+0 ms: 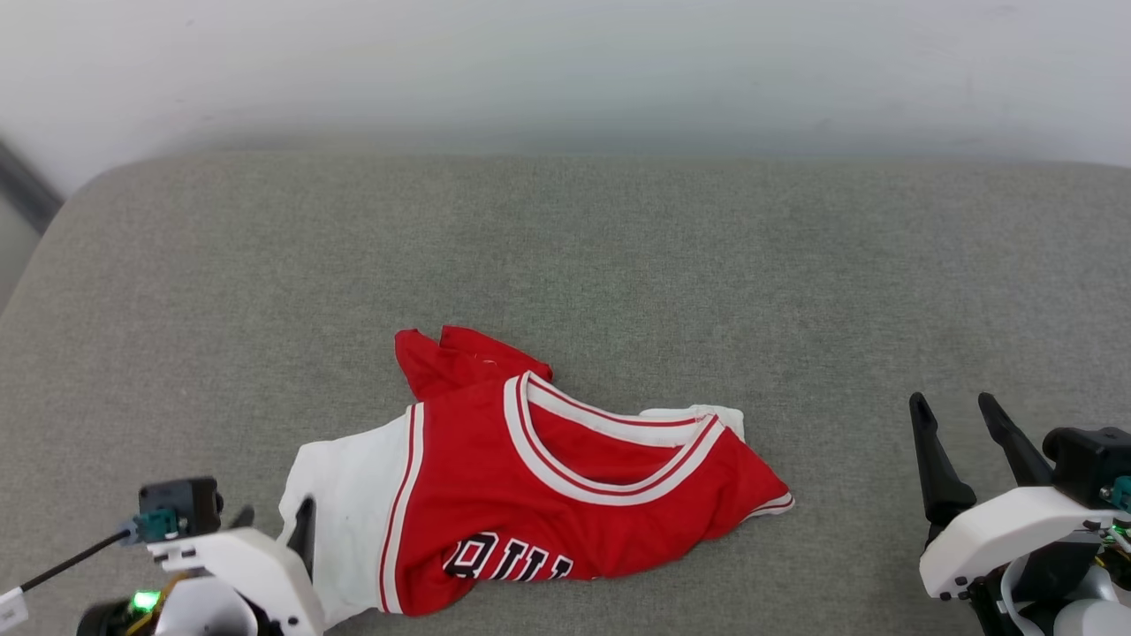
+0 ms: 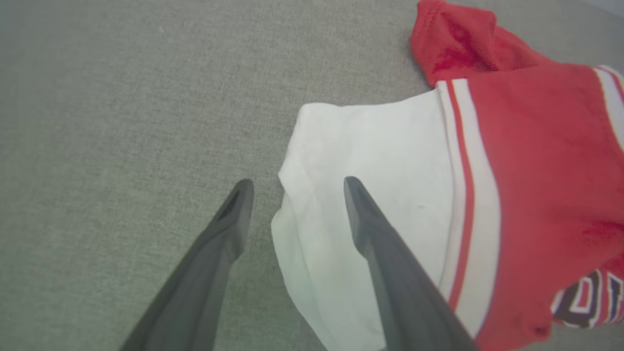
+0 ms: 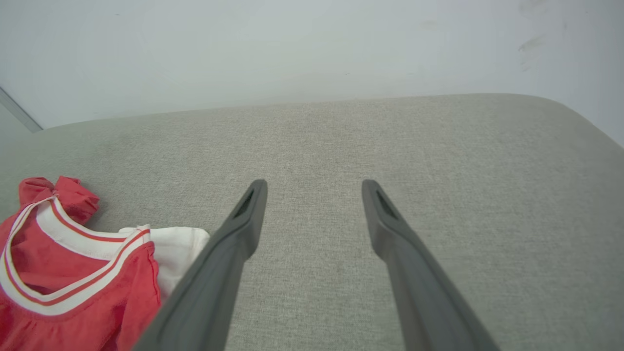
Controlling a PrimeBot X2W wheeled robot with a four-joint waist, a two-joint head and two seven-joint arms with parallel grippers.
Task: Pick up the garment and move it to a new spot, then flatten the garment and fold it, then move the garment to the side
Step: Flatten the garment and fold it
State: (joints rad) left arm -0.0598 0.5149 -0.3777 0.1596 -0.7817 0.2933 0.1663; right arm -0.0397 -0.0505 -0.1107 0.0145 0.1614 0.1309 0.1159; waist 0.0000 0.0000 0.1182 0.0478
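1. Both grippers hover over the grey woven-fabric surface (image 1: 565, 247). The bright red jersey T-shirt with white short sleeves (image 1: 548, 495) lies crumpled at its near middle, hem bunched, chest lettering (image 1: 508, 558) half tucked under.
2. Left gripper (image 2: 297, 183): its 2 dark fingers (image 2: 385, 253) stand spread and hold nothing, 1 over the white sleeve (image 2: 370, 146), the other over bare fabric.
3. Right gripper (image 1: 954, 405): fingers spread and empty, well apart from the shirt.
4. Judged step: nothing is flat or folded, so flattening looks due.
5. Next, each gripper likely needs to pinch 1 edge, sleeve or shoulder, and draw the cloth outward without dragging the whole shirt.
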